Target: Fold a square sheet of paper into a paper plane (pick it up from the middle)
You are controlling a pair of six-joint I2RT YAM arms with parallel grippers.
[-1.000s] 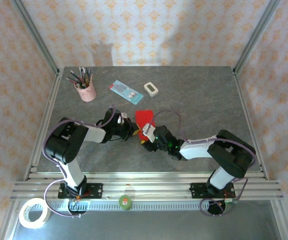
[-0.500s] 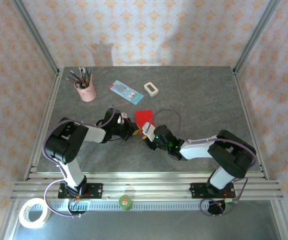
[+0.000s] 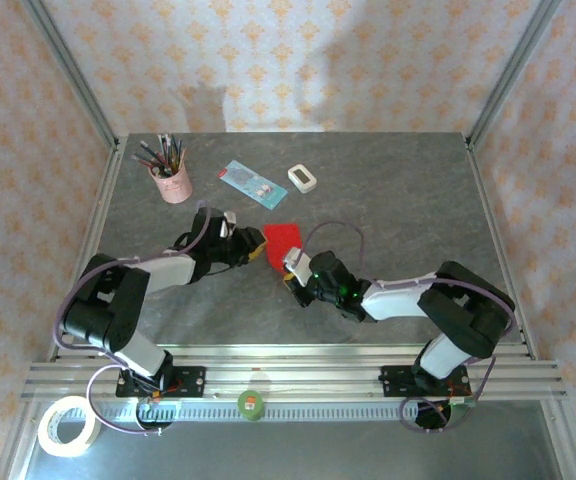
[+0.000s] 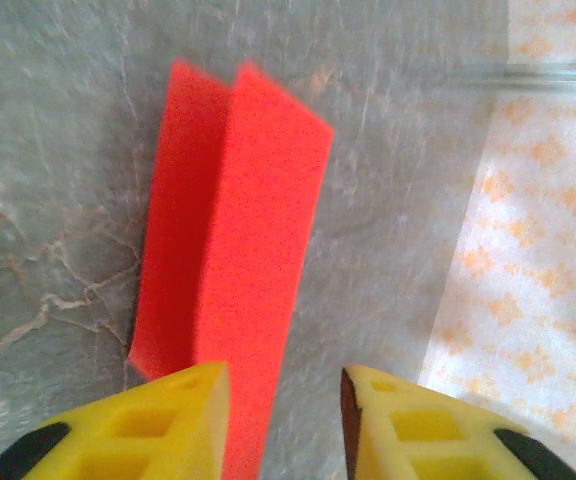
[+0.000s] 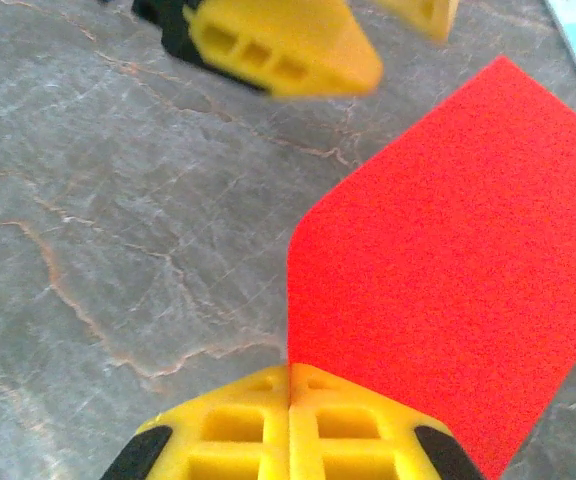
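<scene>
Moved since a second ago: left arm, elbow dropped outward and low; red paper [image 3: 281,236], shifted slightly toward the left arm.

Item 1, left claw [image 3: 256,247]: was clamped and has let go. Its wrist view shows the jaws parted, with a clear gap on one side. It grips nothing, though the paper's near end runs between the fingers [image 4: 173,420].

Item 2, right claw [image 3: 290,268]: was wide and has snapped closed. In its wrist view the two yellow fingers [image 5: 238,425] meet flush, pinching the near edge of the paper.

Item 3, red paper: mid-table between the two claws. From the left wrist it reads as a narrow folded strip [image 4: 258,250] with one layer raised. From the right wrist it is a broad flat face [image 5: 448,270] with a rounded corner.

Judgement: the hold has passed from left to right. The fold is probably kept in place while the left claw repositions for the next crease. No dart shape yet, so folding is at an early stage.

Risk: a pull on the single pinch could skew the crease.
</scene>
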